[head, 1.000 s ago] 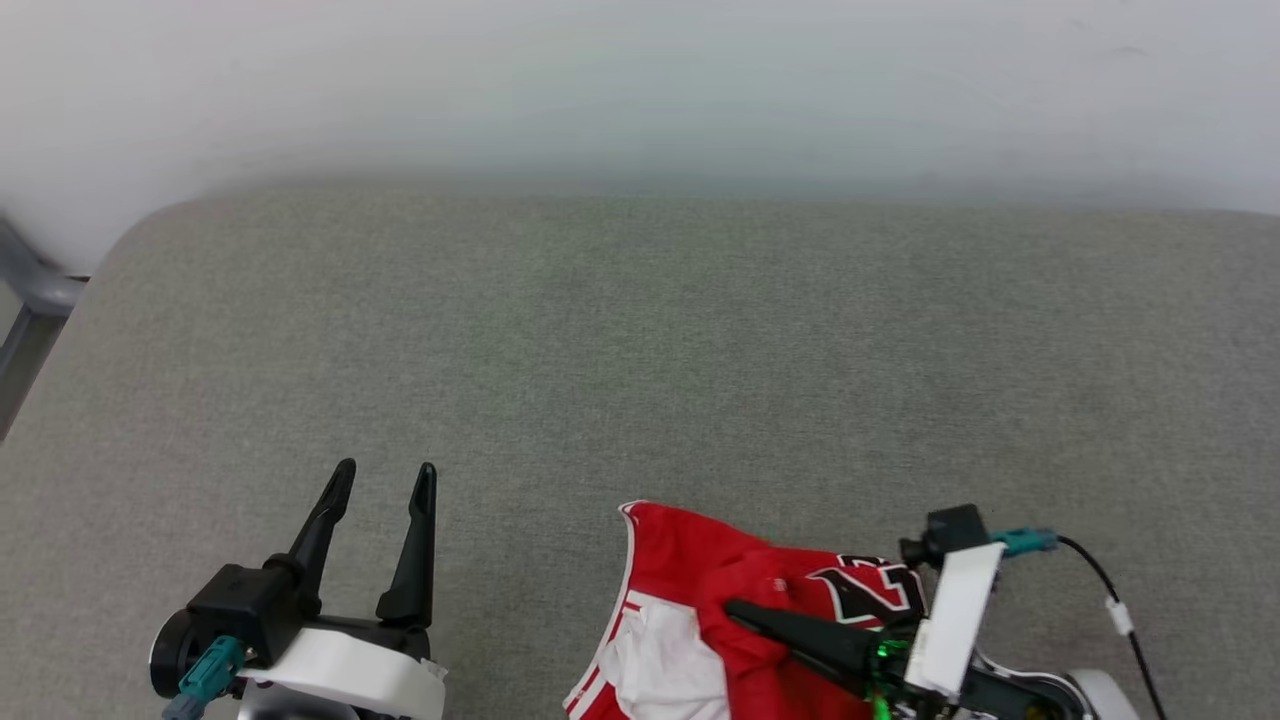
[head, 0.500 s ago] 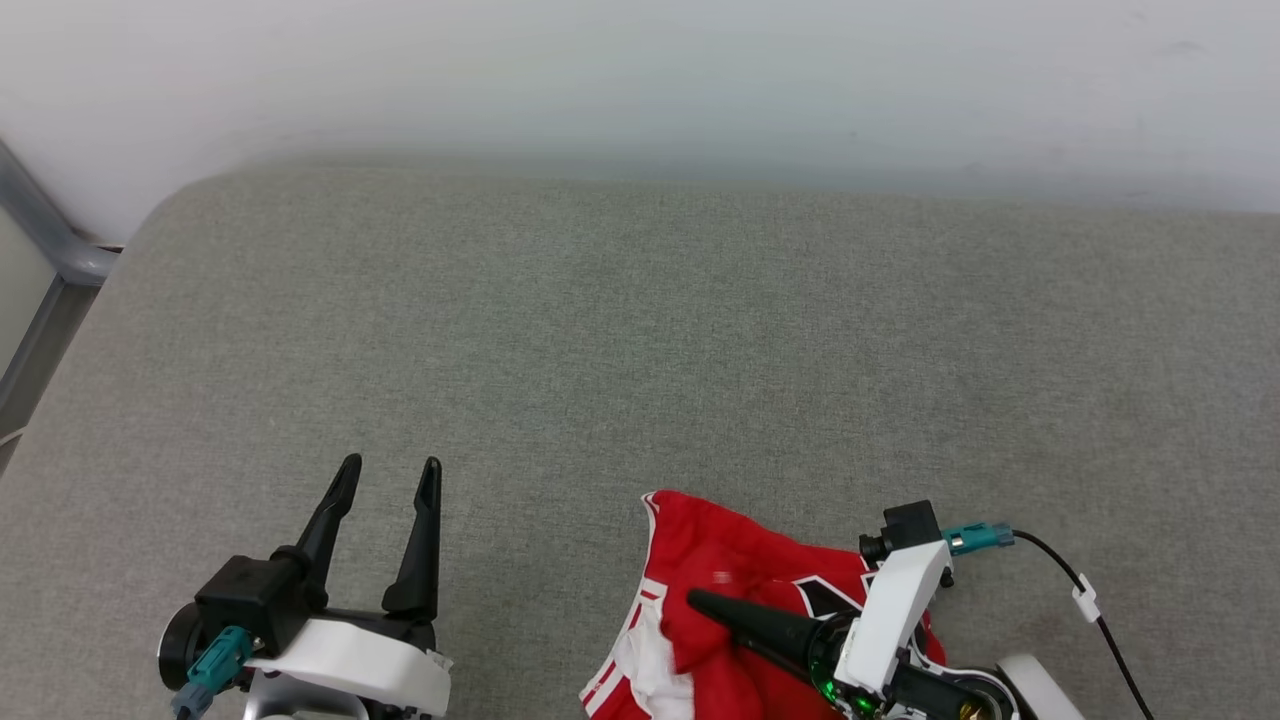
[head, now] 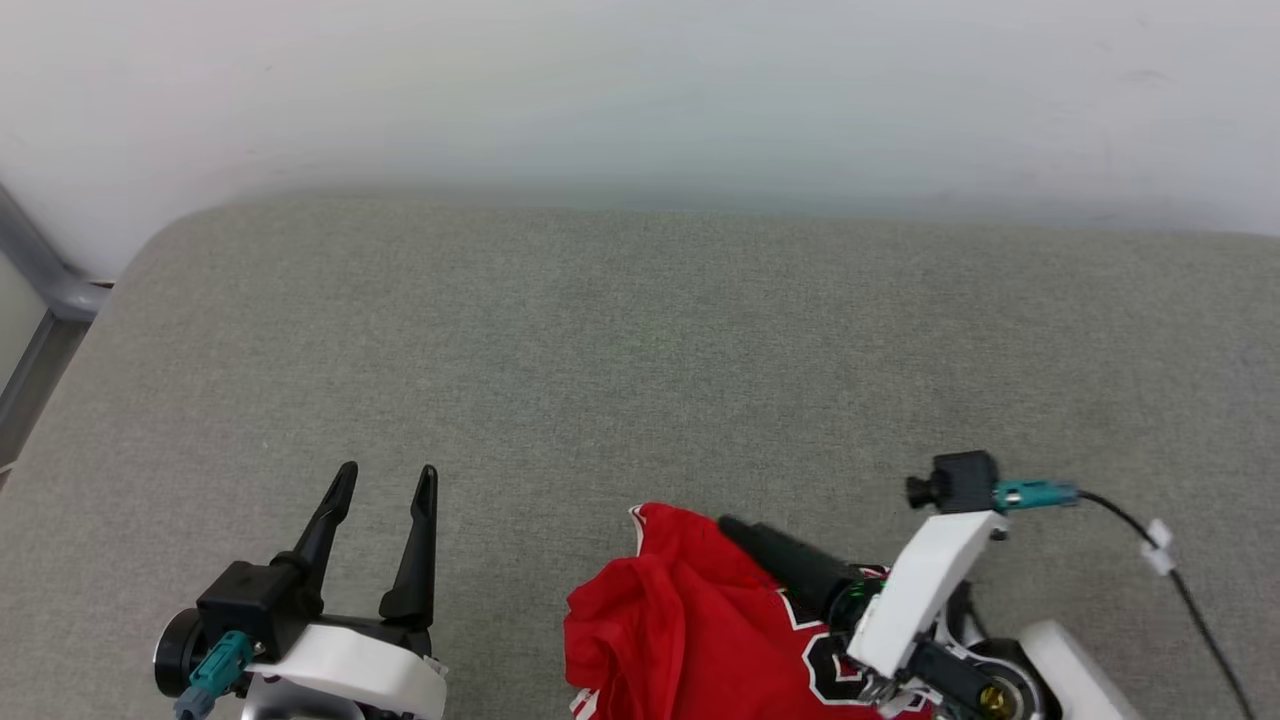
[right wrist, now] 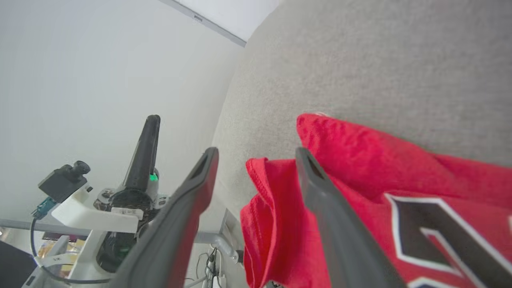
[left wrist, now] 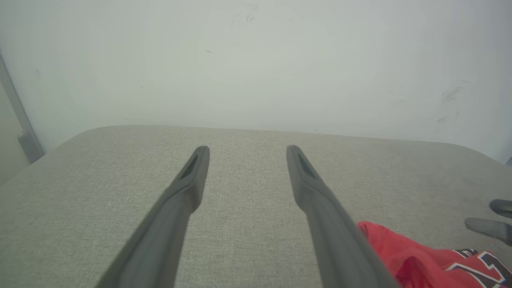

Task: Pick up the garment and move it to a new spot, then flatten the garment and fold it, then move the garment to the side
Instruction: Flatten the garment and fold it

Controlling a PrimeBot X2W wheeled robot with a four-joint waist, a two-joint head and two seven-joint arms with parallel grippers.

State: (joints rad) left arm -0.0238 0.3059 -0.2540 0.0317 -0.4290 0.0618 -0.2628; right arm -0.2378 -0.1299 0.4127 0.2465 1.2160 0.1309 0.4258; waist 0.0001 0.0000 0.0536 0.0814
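Observation:
The garment (head: 680, 630) is a red jersey lying crumpled near the front edge of the grey padded surface (head: 640, 350), with part of a black, white-outlined number showing. My right gripper (head: 735, 530) lies just over its far side, open. In the right wrist view the right gripper (right wrist: 257, 152) has its fingers spread, with a loose red hem of the garment (right wrist: 360, 152) lying between them, unclamped. My left gripper (head: 388, 470) stands open and empty over bare surface to the left. The left wrist view shows the left gripper (left wrist: 248, 150) and the garment (left wrist: 420, 260) at the lower right.
A white wall runs behind the padded surface. A grey metal frame (head: 40, 290) stands past the rounded left corner. A black cable (head: 1180, 580) trails from my right wrist camera. Bare surface stretches beyond and to both sides of the garment.
My right gripper has gone from shut on the garment to open and has moved a little farther away. The garment has slumped into a tighter heap and its white sleeve has dropped from sight.

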